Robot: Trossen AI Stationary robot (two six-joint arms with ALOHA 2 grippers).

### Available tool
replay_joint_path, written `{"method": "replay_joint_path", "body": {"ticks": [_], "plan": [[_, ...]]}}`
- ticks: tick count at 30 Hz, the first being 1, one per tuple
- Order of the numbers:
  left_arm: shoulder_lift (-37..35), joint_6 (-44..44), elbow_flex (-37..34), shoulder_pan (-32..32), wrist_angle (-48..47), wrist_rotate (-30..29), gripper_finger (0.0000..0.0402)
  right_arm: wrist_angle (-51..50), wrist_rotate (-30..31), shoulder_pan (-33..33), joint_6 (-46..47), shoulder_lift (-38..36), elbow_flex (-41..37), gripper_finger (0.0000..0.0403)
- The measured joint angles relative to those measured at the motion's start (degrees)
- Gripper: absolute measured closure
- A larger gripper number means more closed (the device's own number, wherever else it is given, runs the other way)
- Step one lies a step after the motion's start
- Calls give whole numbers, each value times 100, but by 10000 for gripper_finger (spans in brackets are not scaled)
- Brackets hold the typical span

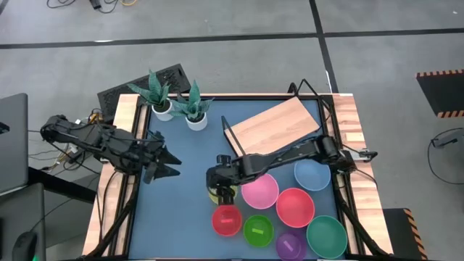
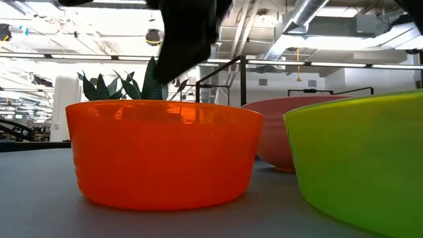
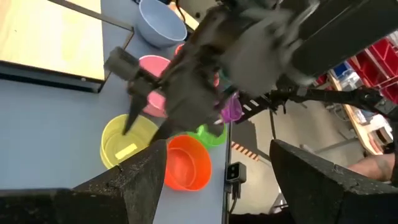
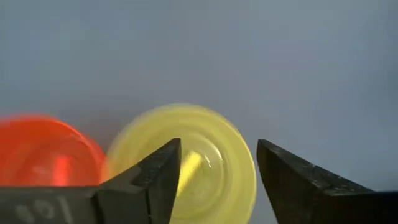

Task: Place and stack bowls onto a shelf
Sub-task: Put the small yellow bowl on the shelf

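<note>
Yellow bowl [image 4: 193,165] on the blue table [image 1: 181,210], beside the red bowl [image 1: 226,220]; right gripper [image 4: 217,180] directly above it, fingers spread. Left gripper [image 1: 172,164] spread, idle at the table's left. Shelf [image 1: 275,125] bare; other bowls clustered near the front edge.

8 bowls [image 1: 278,209] upright, unstacked | shelf [image 1: 275,125] bare, skewed

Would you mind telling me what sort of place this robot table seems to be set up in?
Probably a large lab or industrial workspace. The low view shows exposed ceiling ducts and strip lighting across an open hall; the high view shows a grey concrete floor with hazard-striped tape and loose cables.
</note>
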Motion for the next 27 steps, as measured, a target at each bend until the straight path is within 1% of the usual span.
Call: {"method": "replay_joint_path", "body": {"ticks": [3,5,10,16,19,21,27], "plan": [[4,4,0,-8,-104,-10,132,-61,0,-134,-13,159,7,141],[24,4,0,-8,-188,-36,132,-247,0,-227,-79,171,3,135],[83,67,0,-8,-348,-53,132,-202,6,-430,-301,371,-4,133],[70,101,0,-8,-383,-49,132,-113,-11,-558,-331,476,4,132],[66,220,0,-8,-380,-38,132,-92,-45,-587,-377,530,-1,132],[68,280,0,-8,-379,-40,132,-87,-174,-608,-449,530,-2,132],[73,282,0,-8,-380,-47,132,-116,-285,-545,-465,638,-4,132]]}}
